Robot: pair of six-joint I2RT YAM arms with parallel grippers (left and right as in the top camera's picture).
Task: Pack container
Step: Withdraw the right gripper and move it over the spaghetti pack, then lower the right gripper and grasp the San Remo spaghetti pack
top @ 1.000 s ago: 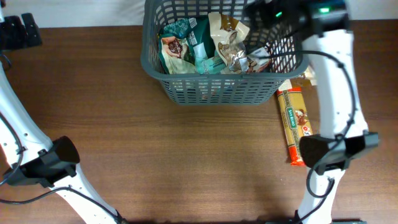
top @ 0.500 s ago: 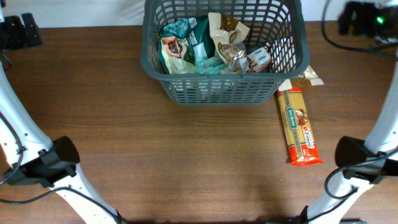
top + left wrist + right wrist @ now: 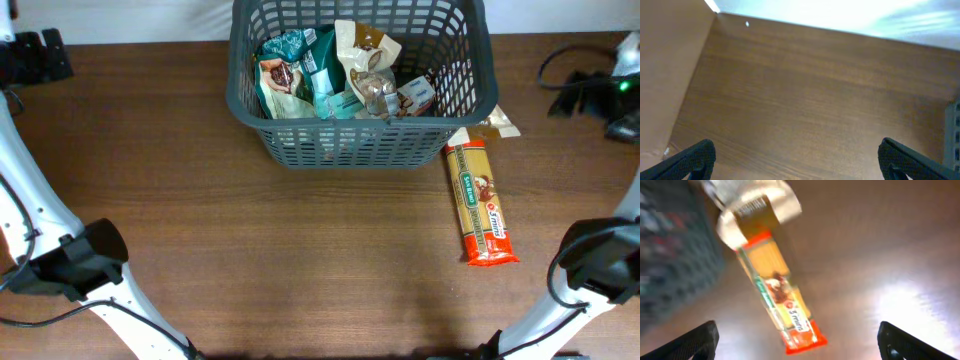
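The dark grey lattice container (image 3: pixel 360 150) stands at the back middle of the table and holds several food packets (image 3: pixel 330 75). A long orange and yellow pasta packet (image 3: pixel 482 205) lies on the table to its right, and it also shows in the right wrist view (image 3: pixel 775 290). A small brown and white packet (image 3: pixel 495 125) lies at the pasta packet's far end, against the container. My right gripper (image 3: pixel 800 342) is open and empty, above the table to the right of the pasta packet (image 3: pixel 585 95). My left gripper (image 3: pixel 800 160) is open and empty at the far left (image 3: pixel 40 55).
The brown wooden table (image 3: pixel 250 260) spreads in front of the container. A corner of the container (image 3: pixel 954 130) shows at the right edge of the left wrist view. The container's wall (image 3: pixel 670 255) fills the left of the right wrist view, blurred.
My right arm has pulled away from over the container and swung to the right edge of the table. The left arm has moved only slightly.
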